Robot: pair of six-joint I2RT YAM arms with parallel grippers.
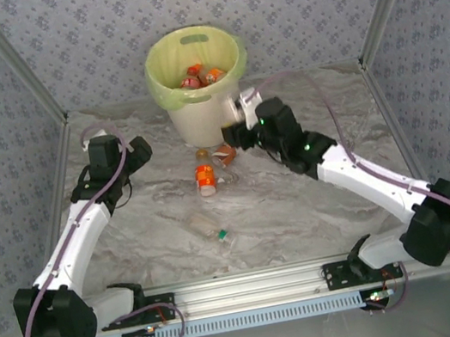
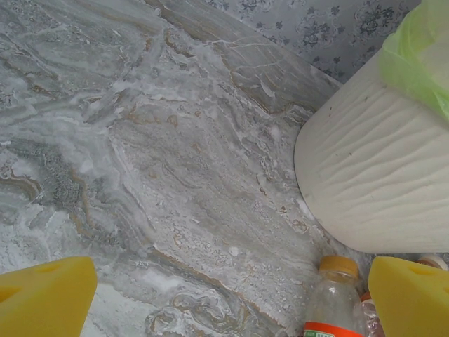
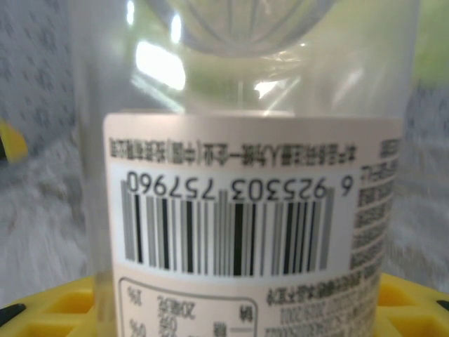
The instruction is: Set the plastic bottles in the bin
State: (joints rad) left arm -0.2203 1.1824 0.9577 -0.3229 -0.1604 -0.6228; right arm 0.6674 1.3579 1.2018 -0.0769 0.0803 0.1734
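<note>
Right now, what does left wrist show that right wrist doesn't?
Left wrist: the cream wall of the bin, an orange-capped bottle beside it, left pincer open. Right wrist: a clear bottle with a barcode label, close up, gripped in the right pincer. Both: yellow fingers, wallpaper; green blur behind the clear bottle may be the bin's liner.

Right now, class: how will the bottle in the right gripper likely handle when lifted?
The bottle looks clear and empty, so it is probably light for its size. Its see-through wall looks thin and may dent under a hard squeeze. The smooth round body could slip or twist in the right gripper.
</note>
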